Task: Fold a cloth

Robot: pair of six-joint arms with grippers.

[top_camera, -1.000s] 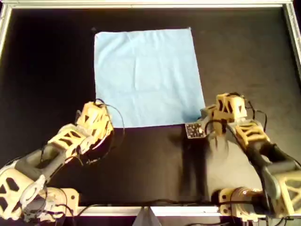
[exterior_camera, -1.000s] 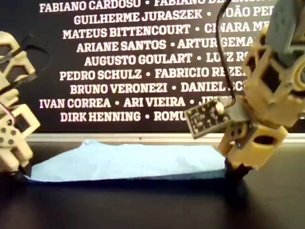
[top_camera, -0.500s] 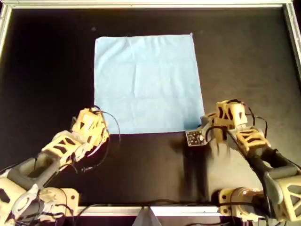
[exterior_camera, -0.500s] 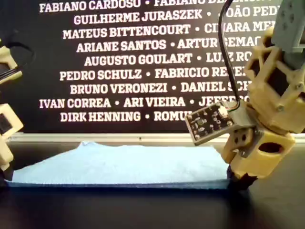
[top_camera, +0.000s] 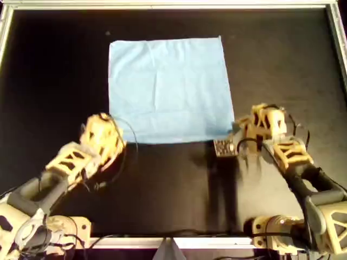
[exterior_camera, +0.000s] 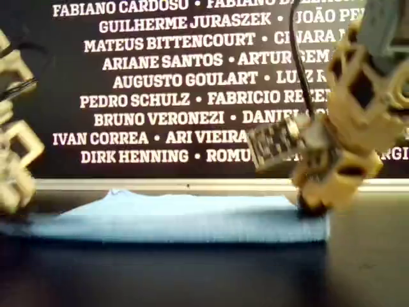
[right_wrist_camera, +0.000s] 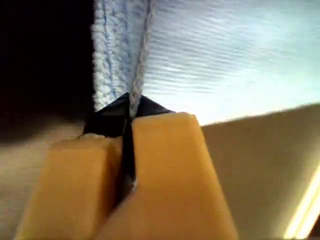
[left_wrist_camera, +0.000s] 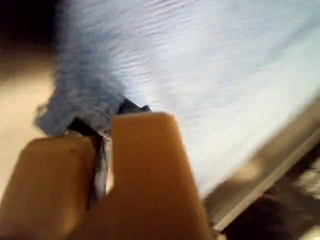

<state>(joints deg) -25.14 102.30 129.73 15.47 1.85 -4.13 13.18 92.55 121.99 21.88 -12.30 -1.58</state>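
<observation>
The light blue cloth (top_camera: 171, 86) lies spread on the black table, its near edge facing the arms. My left gripper (top_camera: 111, 129) is shut on the cloth's near corner at the overhead view's left. In the left wrist view, bunched fabric (left_wrist_camera: 80, 105) sits at the closed fingertips (left_wrist_camera: 102, 130). My right gripper (top_camera: 237, 131) is shut on the near corner at the overhead view's right. The right wrist view shows the hem (right_wrist_camera: 120, 55) pinched between the closed fingers (right_wrist_camera: 127, 117). In the exterior view the cloth (exterior_camera: 192, 220) lies low, with the right gripper (exterior_camera: 310, 204) at its corner and the left gripper (exterior_camera: 13, 201) blurred.
A metal rail (top_camera: 173, 5) frames the black table (top_camera: 54, 70). A small circuit board (top_camera: 223, 147) hangs from the right arm beside the cloth's corner. Loose cables loop off both wrists. A dark wall printed with names (exterior_camera: 179, 83) stands behind the far rail.
Both grippers, still shut on the near corners, have moved toward the far rail after first pulling nearer. The cloth's near edge has shifted back with them.
</observation>
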